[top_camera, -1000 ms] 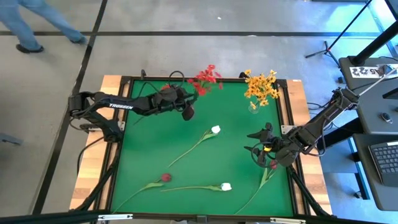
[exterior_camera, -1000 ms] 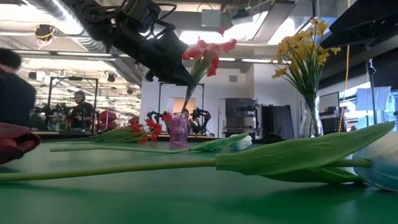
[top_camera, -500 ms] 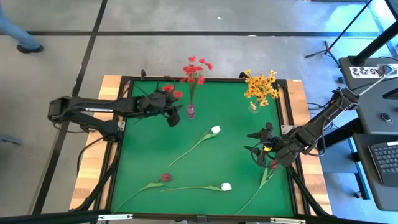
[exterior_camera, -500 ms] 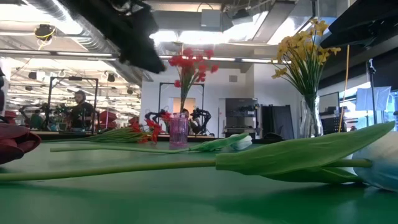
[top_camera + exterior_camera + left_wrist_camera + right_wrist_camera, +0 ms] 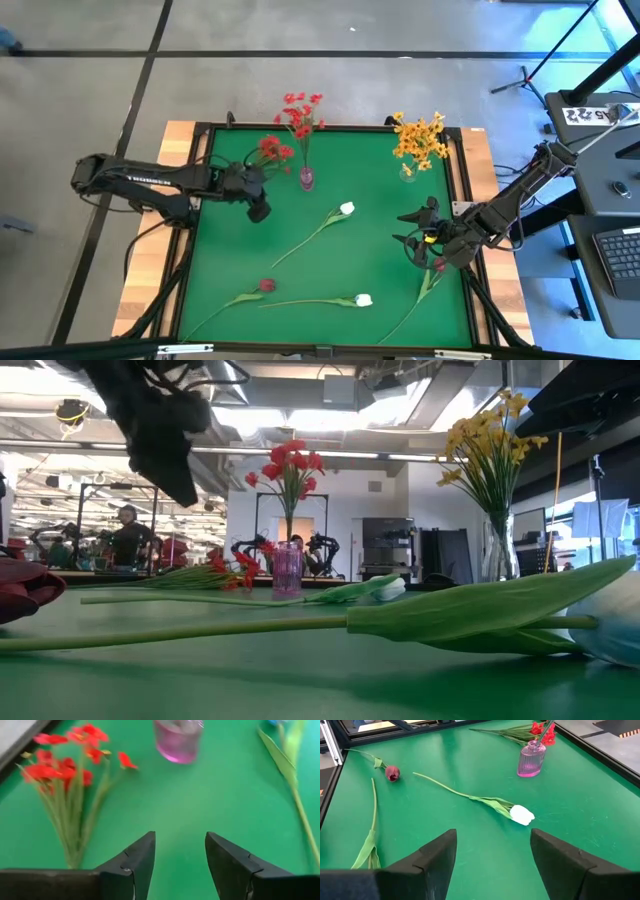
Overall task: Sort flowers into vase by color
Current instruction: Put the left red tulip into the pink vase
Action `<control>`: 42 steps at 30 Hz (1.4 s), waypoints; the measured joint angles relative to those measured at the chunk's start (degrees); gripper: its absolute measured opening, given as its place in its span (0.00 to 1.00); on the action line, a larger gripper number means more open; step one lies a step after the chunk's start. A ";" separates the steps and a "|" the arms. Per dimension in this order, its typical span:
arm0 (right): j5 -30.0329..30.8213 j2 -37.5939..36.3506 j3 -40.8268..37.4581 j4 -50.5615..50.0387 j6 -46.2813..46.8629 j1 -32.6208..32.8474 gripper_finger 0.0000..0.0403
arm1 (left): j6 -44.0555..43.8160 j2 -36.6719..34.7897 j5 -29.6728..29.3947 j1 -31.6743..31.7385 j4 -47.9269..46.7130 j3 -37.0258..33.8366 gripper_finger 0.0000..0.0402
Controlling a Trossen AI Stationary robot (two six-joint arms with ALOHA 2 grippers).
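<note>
done: red spray in pink vase [image 5: 306, 178], yellow sprays in clear vase [image 5: 407, 172] | left: red spray [image 5: 268, 150], white buds, maroon buds on desk [image 5: 230, 250] | left claw [image 5: 259, 212] spread, empty | right claw [image 5: 418, 240] spread, empty

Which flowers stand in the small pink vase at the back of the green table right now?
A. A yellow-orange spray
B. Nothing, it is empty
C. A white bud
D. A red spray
D: a red spray stands upright in the pink vase, while the yellow-orange spray is in a separate clear vase and the white buds lie on the green table.
</note>
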 joint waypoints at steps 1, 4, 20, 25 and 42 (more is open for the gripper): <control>0.00 0.00 0.00 0.00 0.00 0.00 0.63 | -0.65 0.01 0.12 -1.19 -0.67 -0.01 0.42; -0.02 0.00 0.00 0.00 0.00 0.00 0.63 | -3.47 0.01 1.78 -5.25 -0.91 -0.02 0.42; 0.01 0.00 0.00 0.04 0.17 0.00 0.63 | -29.30 6.87 5.63 -38.90 2.89 -0.04 0.42; 0.02 0.00 0.00 0.05 0.15 0.00 0.63 | -39.97 13.61 10.01 -45.78 7.51 -0.04 0.42; 0.06 0.00 0.00 0.04 0.59 0.00 0.63 | -58.61 22.87 20.55 -53.67 8.74 3.66 0.42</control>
